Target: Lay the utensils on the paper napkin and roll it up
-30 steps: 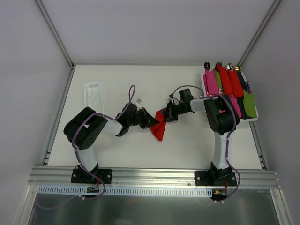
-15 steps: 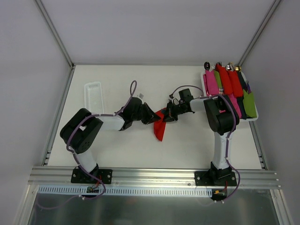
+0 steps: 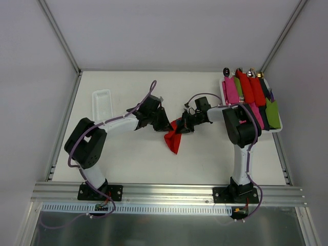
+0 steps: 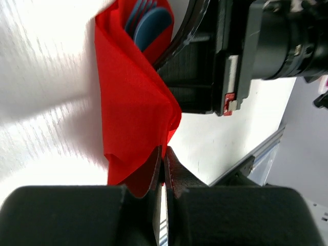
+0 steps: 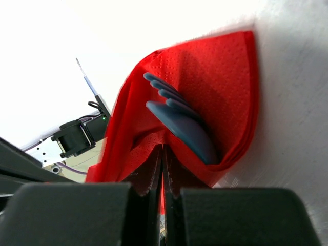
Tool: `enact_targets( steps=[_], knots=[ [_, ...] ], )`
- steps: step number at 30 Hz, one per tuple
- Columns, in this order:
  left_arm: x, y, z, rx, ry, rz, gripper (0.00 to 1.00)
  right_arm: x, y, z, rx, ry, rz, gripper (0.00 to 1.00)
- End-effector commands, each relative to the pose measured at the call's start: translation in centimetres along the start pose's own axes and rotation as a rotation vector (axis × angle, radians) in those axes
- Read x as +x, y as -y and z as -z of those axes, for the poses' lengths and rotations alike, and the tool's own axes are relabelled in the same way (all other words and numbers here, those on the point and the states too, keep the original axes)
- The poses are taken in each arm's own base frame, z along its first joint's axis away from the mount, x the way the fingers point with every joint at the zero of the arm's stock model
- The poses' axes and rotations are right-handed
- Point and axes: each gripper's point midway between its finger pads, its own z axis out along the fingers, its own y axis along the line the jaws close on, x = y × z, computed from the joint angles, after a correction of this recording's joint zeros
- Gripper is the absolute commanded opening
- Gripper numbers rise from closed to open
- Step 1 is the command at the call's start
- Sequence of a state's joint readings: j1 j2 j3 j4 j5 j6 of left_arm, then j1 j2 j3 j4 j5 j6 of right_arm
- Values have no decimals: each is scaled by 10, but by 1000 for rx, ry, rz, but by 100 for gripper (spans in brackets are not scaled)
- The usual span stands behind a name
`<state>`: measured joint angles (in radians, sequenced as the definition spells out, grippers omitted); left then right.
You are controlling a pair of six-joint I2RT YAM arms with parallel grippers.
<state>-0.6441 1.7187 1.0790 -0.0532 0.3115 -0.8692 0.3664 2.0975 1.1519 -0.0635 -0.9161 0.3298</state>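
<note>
The red paper napkin [image 3: 173, 139] lies half folded in the middle of the table, between the two grippers. Blue utensils [image 5: 180, 124], a fork and a spoon, rest inside its fold; their tips [image 4: 148, 23] also show in the left wrist view. My left gripper [image 3: 165, 126] is shut on one edge of the napkin [image 4: 134, 102], its fingertips [image 4: 160, 156] pinching the paper. From the other side, my right gripper [image 3: 181, 127] is shut on a flap of the napkin [image 5: 225, 87] just under the utensils, close to the left one.
A white tray [image 3: 277, 129] at the back right holds several pink, red and green rolled bundles [image 3: 247, 89]. A narrow white tray [image 3: 102, 102] sits at the back left. White walls with metal posts close in the table.
My left arm has stretched out and swung its wrist away from the base, raising its napkin edge a little. The napkin is about as wide as before. The right arm has held still.
</note>
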Motion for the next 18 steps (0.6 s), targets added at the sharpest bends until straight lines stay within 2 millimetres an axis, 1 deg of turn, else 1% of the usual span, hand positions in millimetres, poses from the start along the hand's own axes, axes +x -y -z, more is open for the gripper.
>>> enact_targets(
  steps=[1, 6, 7, 8, 10, 11, 12, 16, 18],
  knots=[
    [16, 4, 0, 18, -99, -5, 0, 8, 36, -5, 164, 8, -24, 0],
    [15, 15, 0, 71, -97, 49, 0, 9, 35, -5, 166, 7, -21, 0],
    [12, 22, -1, 102, -87, 49, 0, 9, 35, -5, 164, 6, -21, 0],
    [15, 19, -1, 94, -90, 76, 0, 9, 35, -5, 164, 6, -20, 0],
    [9, 23, 1, 107, -56, 70, 1, 9, 35, -5, 164, 6, -20, 0],
    [6, 19, 1, 89, -32, 71, 10, 9, 36, -5, 165, 5, -22, 0],
    [4, 18, 3, 86, -21, 71, 14, 9, 36, -5, 165, 5, -22, 0],
    [1, 1, 0, 52, -28, 83, 23, 9, 36, -5, 164, 4, -25, 0],
    [4, -9, -2, 39, -42, 78, 29, 9, 36, -5, 163, 2, -25, 0]
  ],
)
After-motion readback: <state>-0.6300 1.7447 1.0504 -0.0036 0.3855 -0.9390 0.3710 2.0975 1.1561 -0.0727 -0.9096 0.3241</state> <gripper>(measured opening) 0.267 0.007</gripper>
